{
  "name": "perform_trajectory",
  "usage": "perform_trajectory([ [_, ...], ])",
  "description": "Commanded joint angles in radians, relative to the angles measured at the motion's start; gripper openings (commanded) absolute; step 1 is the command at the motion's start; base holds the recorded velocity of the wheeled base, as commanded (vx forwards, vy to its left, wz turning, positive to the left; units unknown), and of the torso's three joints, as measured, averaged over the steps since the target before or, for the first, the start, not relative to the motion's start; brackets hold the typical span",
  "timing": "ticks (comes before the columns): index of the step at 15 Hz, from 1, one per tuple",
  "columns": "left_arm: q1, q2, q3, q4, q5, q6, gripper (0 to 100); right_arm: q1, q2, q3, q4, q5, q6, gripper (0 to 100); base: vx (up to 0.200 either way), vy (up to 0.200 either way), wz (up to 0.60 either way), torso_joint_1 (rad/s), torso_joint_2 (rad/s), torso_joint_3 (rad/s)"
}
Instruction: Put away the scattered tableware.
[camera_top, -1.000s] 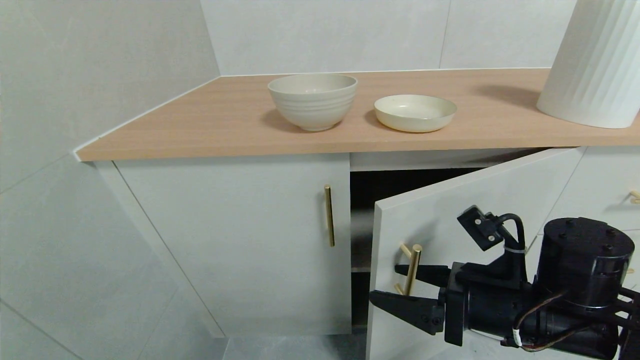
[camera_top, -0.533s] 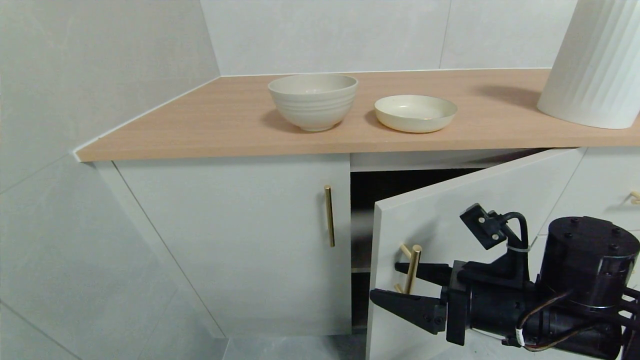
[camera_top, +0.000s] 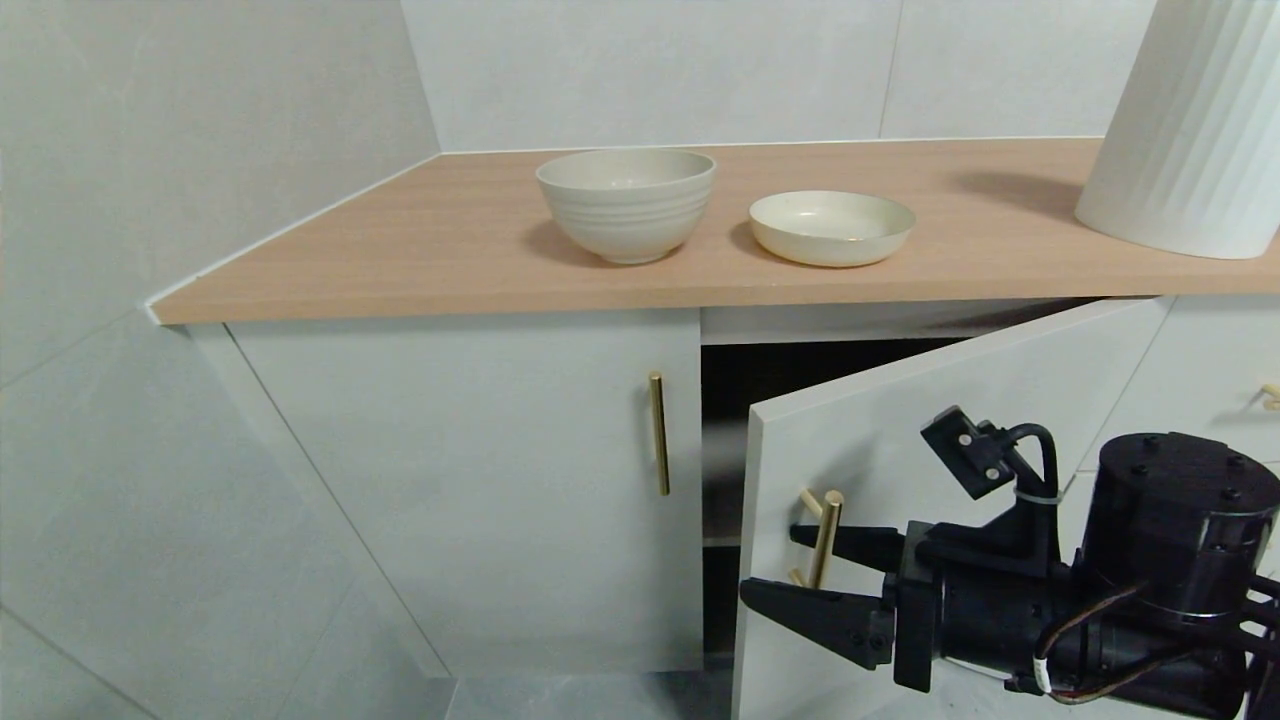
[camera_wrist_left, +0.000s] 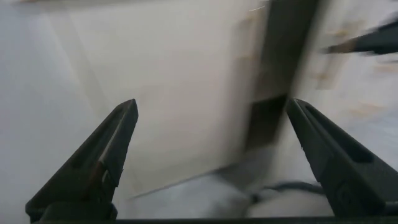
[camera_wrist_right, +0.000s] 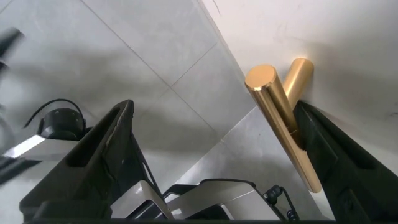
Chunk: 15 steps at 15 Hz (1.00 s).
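A wood-grain worktop (camera_top: 450, 260) runs across the upper half of the head view, set into a corner of pale, large-tiled walls (camera_top: 650, 60). On it, near the upper middle, stands a cream ribbed bowl (camera_top: 626, 203), and just to its right, apart from it, a shallow cream dish (camera_top: 832, 227). A tall white fluted vessel (camera_top: 1190, 130) stands at the upper right.

Below the worktop are white cabinet fronts. The left door (camera_top: 480, 480) is closed and carries an upright brass bar handle (camera_top: 658, 432). The door to its right (camera_top: 930, 420) is swung partly open, baring a dark cabinet interior (camera_top: 725, 400). Grey floor tiles (camera_top: 580, 695) show at the bottom edge.

At the lower right, the right pincer (camera_top: 770, 568) is released, its two black fingers spread on either side of the open door's brass handle (camera_top: 826, 535). In the right wrist view the handle (camera_wrist_right: 280, 118) lies inside the spread of the pincer (camera_wrist_right: 211, 109), close to one finger; contact cannot be told.

The left pincer (camera_wrist_left: 211, 102) is also released, fingers wide apart, facing the blurred white cabinet front.
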Motion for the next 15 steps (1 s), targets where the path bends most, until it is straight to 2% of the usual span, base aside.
perform_trajectory([
  [1,-0.010,0.430,-0.252,0.014,-0.246,-0.002,100,0.000,0.001,-0.001,0.000,-0.002,0.000,100,0.000,0.000,0.00,0.000,0.00,0.000],
  [2,-0.013,0.483,-0.271,-0.004,-0.289,-0.004,100,0.000,0.003,0.001,0.000,-0.002,0.000,100,0.000,0.000,0.00,0.000,0.00,0.000],
  [3,-0.041,0.575,-0.287,-0.055,-0.337,-0.010,100,0.000,0.003,-0.001,0.000,-0.002,0.000,100,0.000,0.000,0.00,0.000,0.00,0.000],
  [5,-0.113,0.688,-0.284,-0.121,-0.343,-0.065,100,0.000,-0.004,0.001,0.000,-0.004,0.000,100,0.000,0.000,0.00,0.000,0.00,0.000],
  [6,-0.159,0.765,-0.281,-0.171,-0.343,-0.110,100,0.000,-0.005,-0.001,0.000,-0.004,0.000,100,0.000,0.000,0.00,0.000,0.00,0.000],
  [7,-0.197,0.817,-0.267,-0.217,-0.342,-0.131,100,0.000,-0.005,-0.001,0.000,-0.004,0.000,100,0.000,0.000,0.00,0.000,0.00,0.000],
  [8,-0.231,0.860,-0.227,-0.271,-0.342,-0.136,100,0.000,-0.001,-0.001,0.000,-0.004,0.000,100,0.000,0.000,0.00,0.000,0.00,0.000],
  [10,-0.259,0.915,-0.138,-0.371,-0.342,-0.134,100,0.000,0.007,0.001,0.000,-0.001,0.000,100,0.000,0.000,0.00,0.000,0.00,0.000],
  [12,-0.274,0.970,-0.103,-0.447,-0.338,-0.136,100,0.000,0.021,0.007,0.000,-0.001,0.000,100,0.000,0.000,0.00,0.000,0.00,0.000],
  [14,-0.277,0.975,-0.094,-0.452,-0.338,-0.137,100,0.000,0.019,0.009,0.000,-0.001,0.001,100,0.000,0.000,0.00,0.000,0.00,0.000],
  [15,-0.277,0.977,-0.095,-0.454,-0.340,-0.137,0,0.000,0.013,0.010,0.000,-0.002,0.001,100,0.000,0.000,0.00,0.000,0.00,0.000],
])
